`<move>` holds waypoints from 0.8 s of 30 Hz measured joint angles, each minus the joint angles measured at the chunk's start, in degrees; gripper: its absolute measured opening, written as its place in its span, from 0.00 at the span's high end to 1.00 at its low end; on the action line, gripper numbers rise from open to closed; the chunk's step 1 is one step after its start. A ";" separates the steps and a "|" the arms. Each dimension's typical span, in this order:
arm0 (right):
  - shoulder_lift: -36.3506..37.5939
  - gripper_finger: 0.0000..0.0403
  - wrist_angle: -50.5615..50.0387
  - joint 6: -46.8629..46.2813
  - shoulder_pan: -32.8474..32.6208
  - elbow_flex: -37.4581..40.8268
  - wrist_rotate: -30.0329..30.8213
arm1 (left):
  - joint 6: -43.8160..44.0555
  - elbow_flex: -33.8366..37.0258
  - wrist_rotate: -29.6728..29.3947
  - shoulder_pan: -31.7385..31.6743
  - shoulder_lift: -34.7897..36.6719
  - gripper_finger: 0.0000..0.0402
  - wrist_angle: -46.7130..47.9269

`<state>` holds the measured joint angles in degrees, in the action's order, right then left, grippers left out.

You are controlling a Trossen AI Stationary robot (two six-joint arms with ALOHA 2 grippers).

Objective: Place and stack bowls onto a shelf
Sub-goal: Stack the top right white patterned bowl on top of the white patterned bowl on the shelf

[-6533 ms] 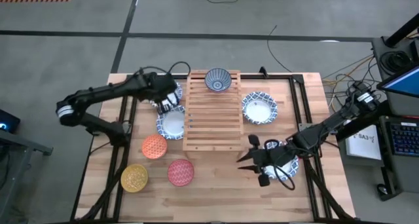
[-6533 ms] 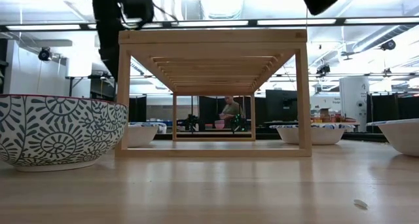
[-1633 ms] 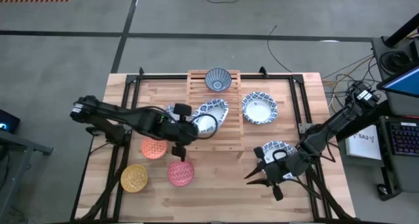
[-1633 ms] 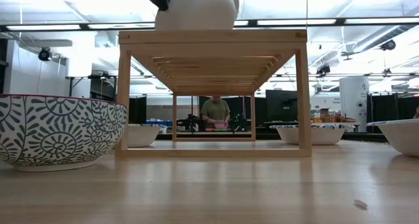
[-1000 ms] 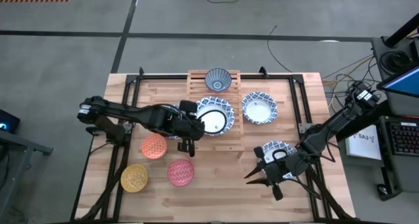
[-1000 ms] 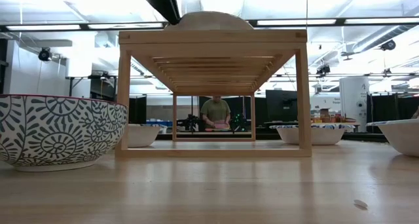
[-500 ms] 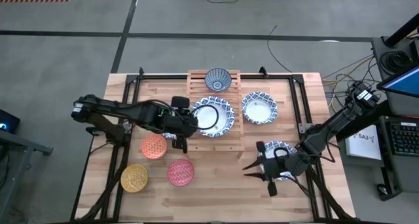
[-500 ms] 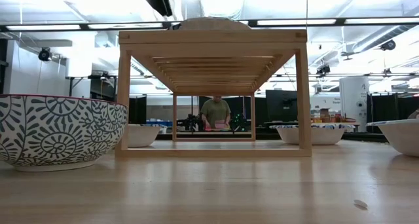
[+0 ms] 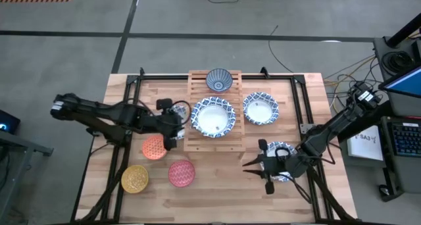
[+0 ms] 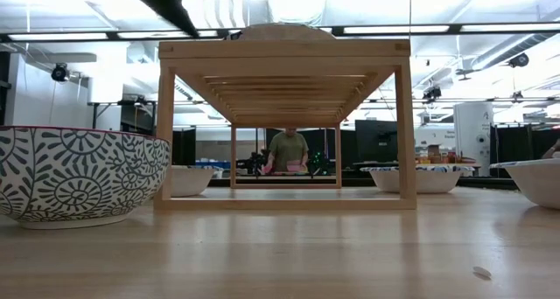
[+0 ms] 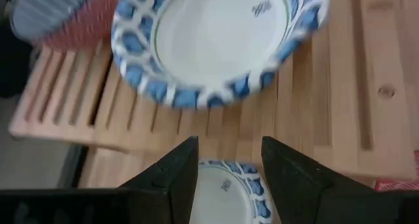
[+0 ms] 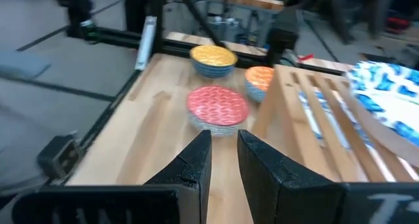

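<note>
The slatted shelf (image 9: 212, 138) stands mid-table. A wide blue-rimmed bowl (image 9: 212, 116) rests on its top by its base, and the small blue-grey bowl (image 9: 218, 80) sits at the shelf's far end. My left gripper (image 9: 174, 123) hovers open just left of the shelf, above another wide bowl (image 11: 229, 185) on the table. It touches nothing. My right gripper (image 12: 222, 162) is near the front right, fingers slightly apart and holding nothing, its wrist over a wide bowl (image 9: 281, 150). A further wide bowl (image 9: 260, 108) lies right of the shelf.
The orange bowl (image 9: 155, 147), yellow bowl (image 9: 135, 178) and red bowl (image 9: 181, 173) sit on the table's near left. The low view shows the shelf's open underside (image 10: 284, 133). A person stands in the room behind. Bare planks lie in front of the shelf.
My left gripper has come away from the rim of the wide bowl on the shelf and drawn back toward the table's left edge. The bowl stays level on the slats. My right gripper has hardly moved.
</note>
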<state>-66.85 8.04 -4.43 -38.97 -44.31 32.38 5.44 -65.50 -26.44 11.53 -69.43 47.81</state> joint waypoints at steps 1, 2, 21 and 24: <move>-0.02 0.84 -0.16 -0.60 -0.01 0.02 0.96 | 1.11 2.20 -0.04 0.00 1.35 0.62 -1.23; -0.02 0.84 -0.30 -0.99 -0.01 0.02 1.31 | 2.27 4.25 -0.04 0.00 2.55 0.62 -2.05; -0.02 0.84 0.00 -9.94 2.43 0.04 8.26 | 12.39 22.67 -0.33 -0.02 9.53 0.62 -11.17; 0.00 0.84 -0.11 -12.17 3.61 0.04 8.24 | 11.83 22.68 -1.70 -0.01 9.53 0.62 -10.73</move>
<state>-66.85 7.93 -16.60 -35.36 -44.27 40.62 17.27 -42.83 -28.14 11.52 -59.90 37.08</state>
